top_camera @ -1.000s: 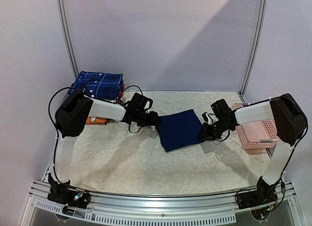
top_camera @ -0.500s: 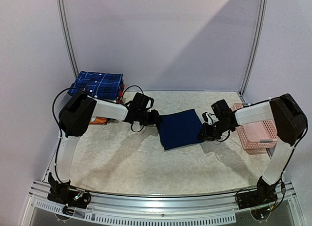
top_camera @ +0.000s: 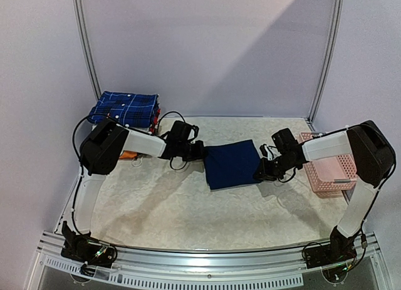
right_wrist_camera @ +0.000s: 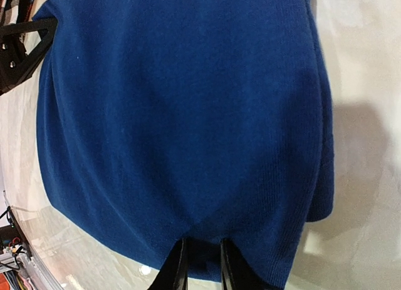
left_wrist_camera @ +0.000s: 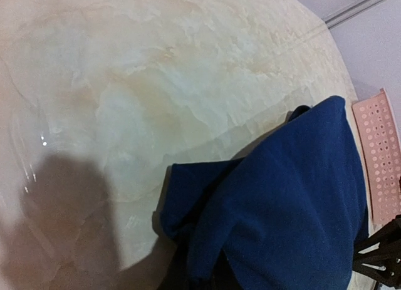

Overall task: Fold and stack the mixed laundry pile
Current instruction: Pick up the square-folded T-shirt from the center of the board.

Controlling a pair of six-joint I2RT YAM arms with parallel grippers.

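Observation:
The navy T-shirt [top_camera: 232,165] lies folded into a rectangle at the middle of the table. My left gripper [top_camera: 199,152] is at its left edge, and in the left wrist view the cloth [left_wrist_camera: 288,202] bunches down into the jaws, so the gripper is shut on it. My right gripper [top_camera: 262,171] is at the shirt's right edge. In the right wrist view its black fingertips [right_wrist_camera: 180,265] pinch the hem of the cloth [right_wrist_camera: 182,108]. The dark-blue plaid shirt [top_camera: 125,108] lies folded at the back left corner, on top of other folded garments.
A pink lattice basket [top_camera: 329,170] stands at the right edge, close behind my right arm; it also shows in the left wrist view [left_wrist_camera: 379,152]. An orange object [top_camera: 125,155] lies by the left arm. Metal frame posts [top_camera: 88,46] stand at the back.
My left gripper has drawn slightly back and right with the T-shirt's left edge; the shirt has shifted a little toward the back. The right gripper has barely moved.

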